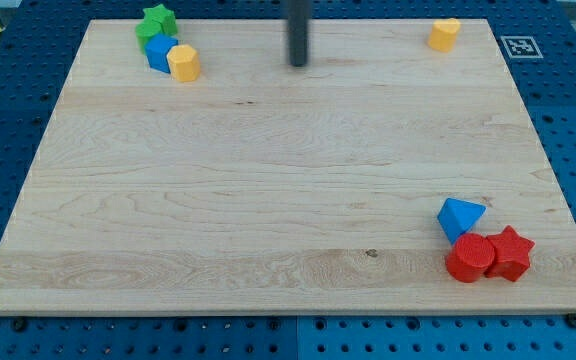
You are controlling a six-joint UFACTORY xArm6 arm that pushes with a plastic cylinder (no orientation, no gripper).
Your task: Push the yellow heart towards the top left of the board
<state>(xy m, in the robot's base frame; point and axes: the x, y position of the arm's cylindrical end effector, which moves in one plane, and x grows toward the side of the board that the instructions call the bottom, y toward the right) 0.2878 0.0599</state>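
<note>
A yellow heart-shaped block (444, 34) lies near the top right corner of the wooden board (288, 200). My tip (297, 64) is near the board's top edge, around the middle, well to the left of the yellow heart and not touching any block. A second yellow block, hexagon-like (183, 63), sits near the top left corner, touching a blue block (160, 52), with a green star (155, 22) just above them.
A blue triangle (460, 217), a red cylinder (469, 258) and a red star (510, 252) cluster at the bottom right. A black-and-white marker tag (520, 46) lies off the board's top right corner.
</note>
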